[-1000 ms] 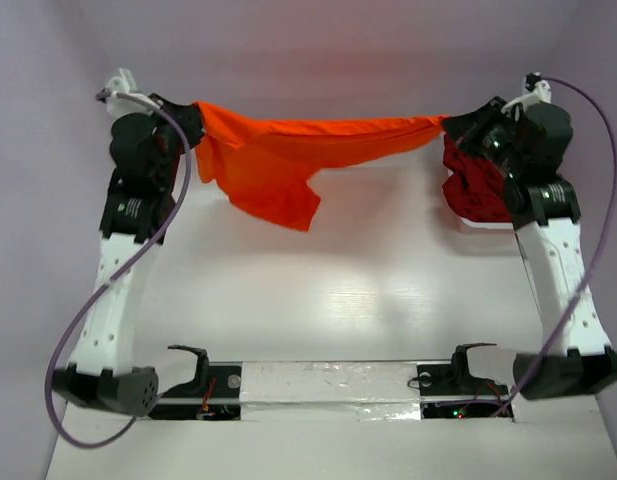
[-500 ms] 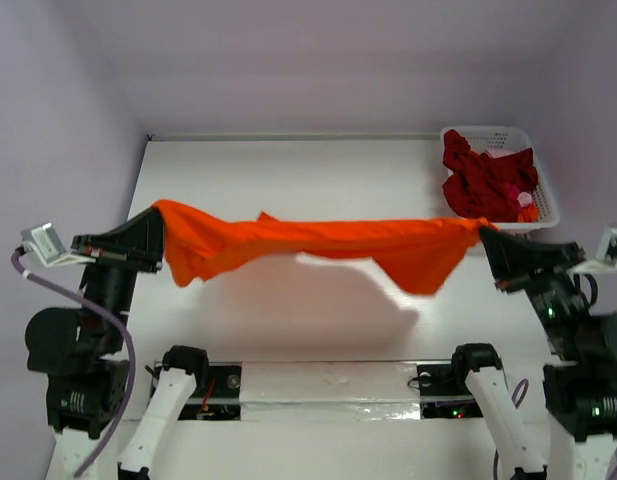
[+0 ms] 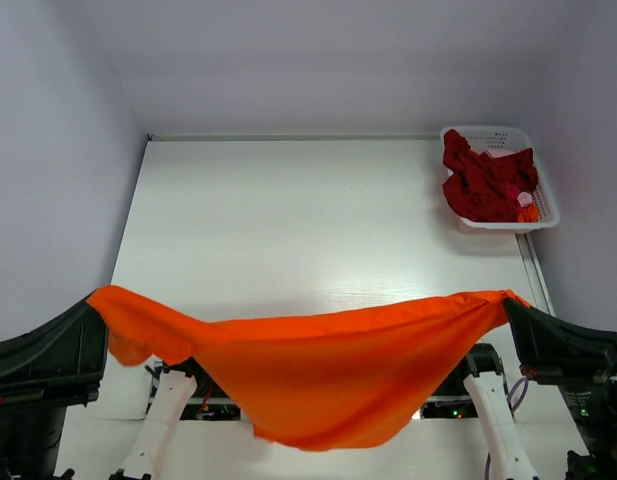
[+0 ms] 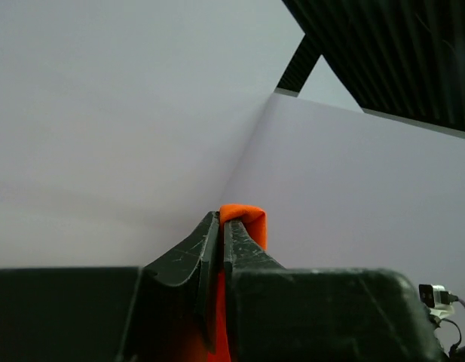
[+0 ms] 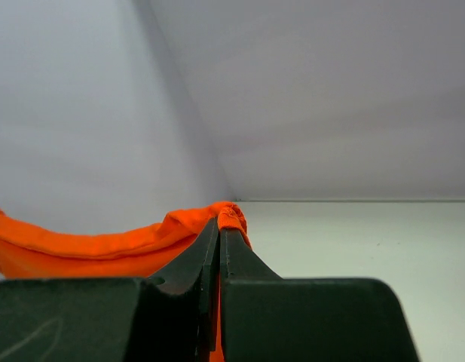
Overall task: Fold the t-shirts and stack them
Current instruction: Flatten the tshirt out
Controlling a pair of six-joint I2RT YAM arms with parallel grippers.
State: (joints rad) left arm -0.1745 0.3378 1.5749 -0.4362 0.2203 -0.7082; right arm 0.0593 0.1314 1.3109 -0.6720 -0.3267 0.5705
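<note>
The orange t-shirt [image 3: 318,370] hangs stretched between my two grippers, high over the near edge of the table, sagging in the middle over the arm bases. My left gripper [image 3: 93,300] is shut on its left end; in the left wrist view [image 4: 221,222] a fold of orange cloth [image 4: 247,219] sticks out between the closed jaws. My right gripper [image 3: 508,300] is shut on its right end, as the right wrist view [image 5: 219,226] shows with orange cloth [image 5: 104,249] trailing left. The dark red t-shirt [image 3: 483,180] lies crumpled in the white basket.
The white lattice basket [image 3: 543,205] stands at the back right of the white table [image 3: 308,220]. Lilac walls close in the left, back and right. The arm bases [image 3: 173,385] sit at the near edge, partly hidden by the hanging cloth.
Both grippers have swept the orange t-shirt from the far side of the table toward the near edge and raised it close to the camera. The basket and dark red shirt stay put.
</note>
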